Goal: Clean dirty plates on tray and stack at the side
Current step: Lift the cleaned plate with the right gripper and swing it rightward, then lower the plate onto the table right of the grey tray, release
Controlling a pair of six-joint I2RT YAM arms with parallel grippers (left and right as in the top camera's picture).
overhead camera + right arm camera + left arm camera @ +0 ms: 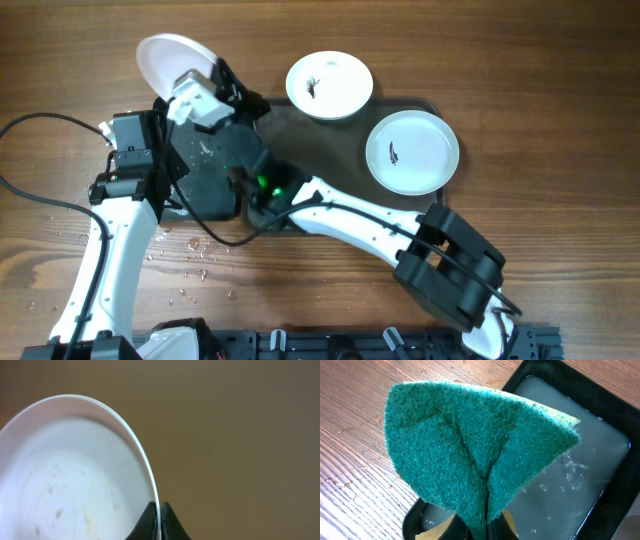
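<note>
Two plates (330,85) (412,151): smudged, lying on the tray (330,150).
Third plate (75,475): left of the tray, rim pinched by the right hand (160,520).
Left hand (485,527): clamped on a green sponge (470,445) above the water-filled black tray (615,420).

narrow black tray (212,185) sits left of centre in the overhead view, on a wooden table (560,50). in the left wrist view it holds shallow cloudy water (580,475) with bubbles. green sponge (470,445), folded and upright, fills the centre of that view. small droplets (190,250) are scattered on the wood at lower left of the overhead view.
</note>
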